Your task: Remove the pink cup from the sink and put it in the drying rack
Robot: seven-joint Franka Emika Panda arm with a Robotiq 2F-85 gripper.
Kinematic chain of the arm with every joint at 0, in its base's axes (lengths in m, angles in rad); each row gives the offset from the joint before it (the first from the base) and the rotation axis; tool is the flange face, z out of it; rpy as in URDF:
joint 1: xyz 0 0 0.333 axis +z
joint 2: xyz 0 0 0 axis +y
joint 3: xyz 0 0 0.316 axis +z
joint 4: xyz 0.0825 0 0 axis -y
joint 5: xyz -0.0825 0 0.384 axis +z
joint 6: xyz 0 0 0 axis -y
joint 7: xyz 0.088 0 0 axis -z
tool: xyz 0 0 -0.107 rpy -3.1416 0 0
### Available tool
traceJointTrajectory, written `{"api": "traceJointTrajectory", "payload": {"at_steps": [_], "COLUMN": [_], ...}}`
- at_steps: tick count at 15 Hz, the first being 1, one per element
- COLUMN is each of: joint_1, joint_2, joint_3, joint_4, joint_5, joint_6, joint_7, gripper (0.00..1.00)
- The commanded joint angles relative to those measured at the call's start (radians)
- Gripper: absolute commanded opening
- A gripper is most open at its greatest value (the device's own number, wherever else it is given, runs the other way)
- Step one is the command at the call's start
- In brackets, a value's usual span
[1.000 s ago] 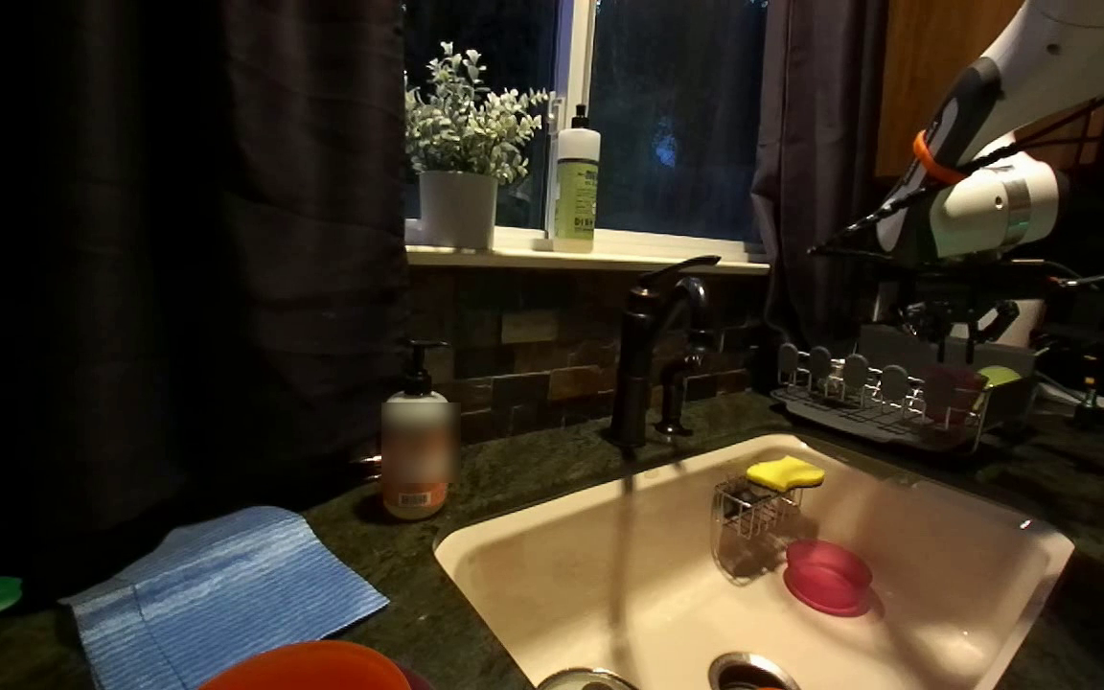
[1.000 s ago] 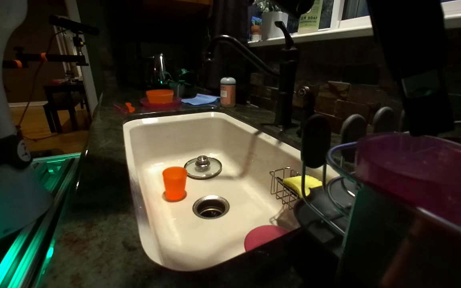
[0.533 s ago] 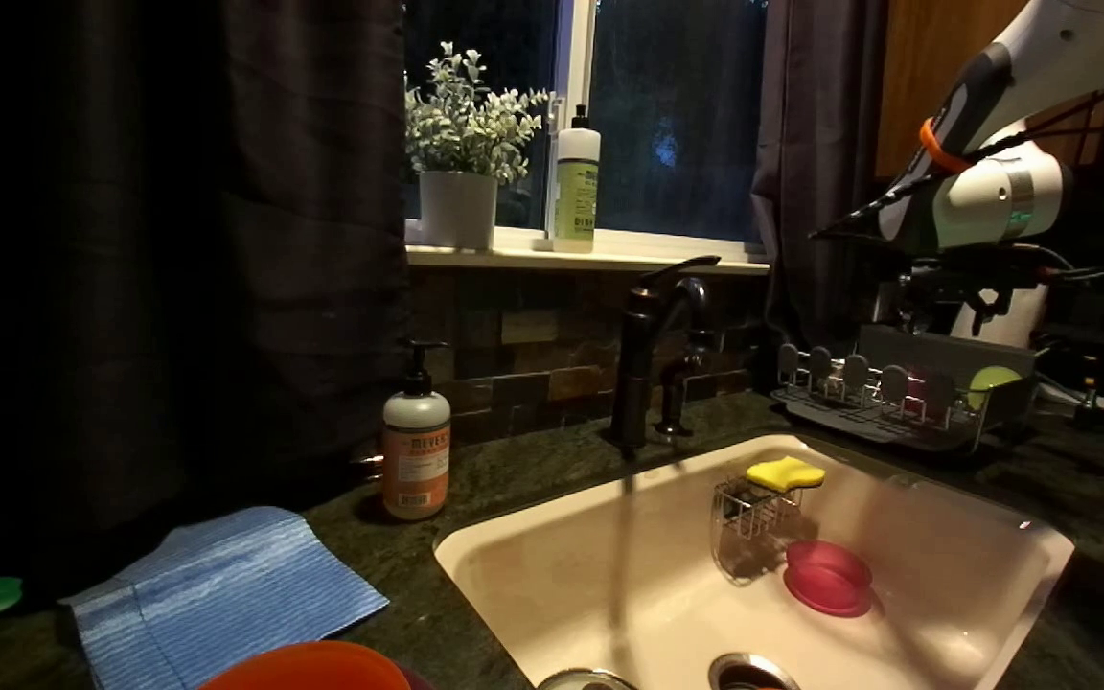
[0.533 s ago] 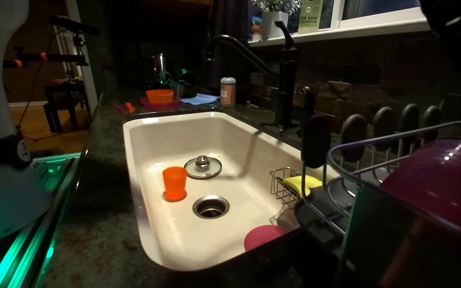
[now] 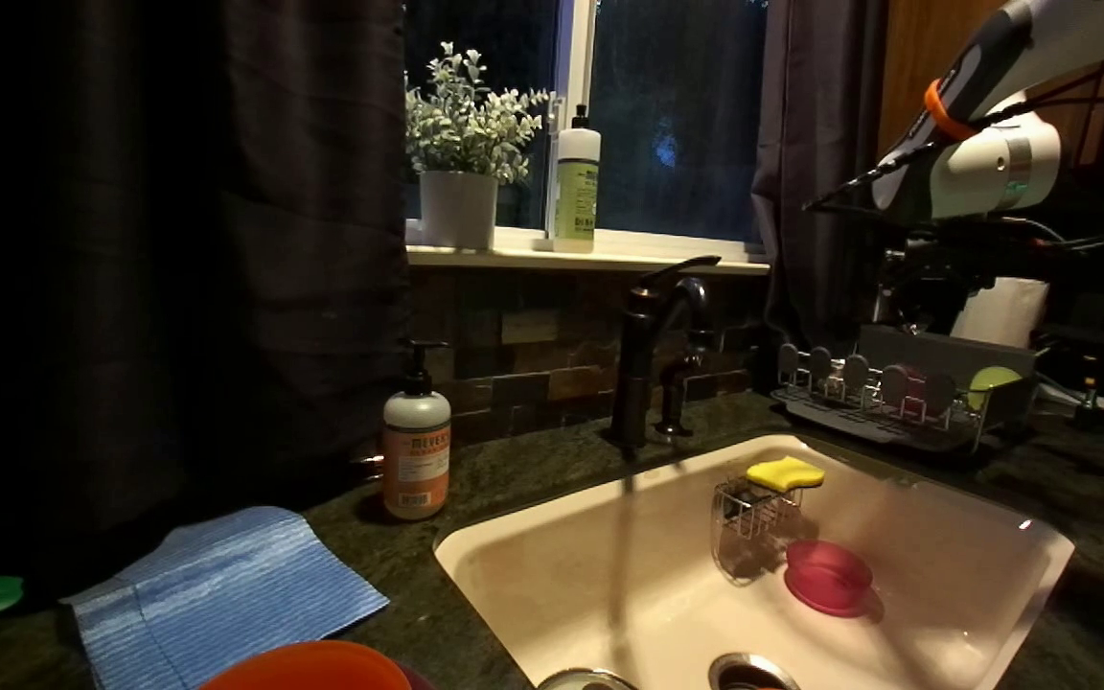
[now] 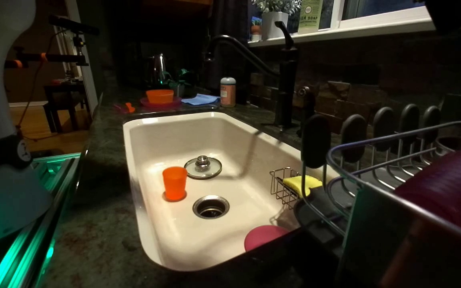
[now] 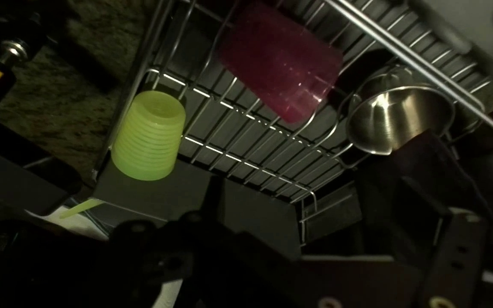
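Gripper [image 7: 321, 160] hangs wide-spread and empty above the drying rack [image 7: 246, 128], the pink cup [image 7: 280, 64] lying tipped inside, so a tidy finish should mean rising straight up, brushing neither it nor the metal vessel [image 7: 400, 115]!

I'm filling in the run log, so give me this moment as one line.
pink cup: tipped, in drying rack | gripper: open, apart from cup | sink: orange cup, pink dish inside | task: appears done

An exterior view looks down across the cream-white rectangular sink [image 5: 686, 613]; an exterior view faces it from the opposite end, past the near-right grey metal-wire drying rack [image 6: 374, 212]; both share these; the wrist view looks closely down into the rack.
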Motion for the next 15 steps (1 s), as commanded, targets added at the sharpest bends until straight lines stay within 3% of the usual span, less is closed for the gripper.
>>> {"api": "traceJointTrajectory", "payload": {"at_steps": [1, 9, 10, 15], "joint_1": [0.105, 0.213, 0.171, 0.163], "joint_2": [-0.005, 0.095, 0.07, 0.082], "joint_3": [-0.097, -0.197, -0.158, -0.153], "joint_4": [0.03, 0.069, 0.073, 0.075], "joint_5": [0.018, 0.016, 0.017, 0.014], "joint_6": [-0.125, -0.356, -0.306, -0.31], "joint_7": [-0.098, -0.194, -0.175, -0.174], "gripper": [1.0, 1.0, 1.0, 1.0]}}
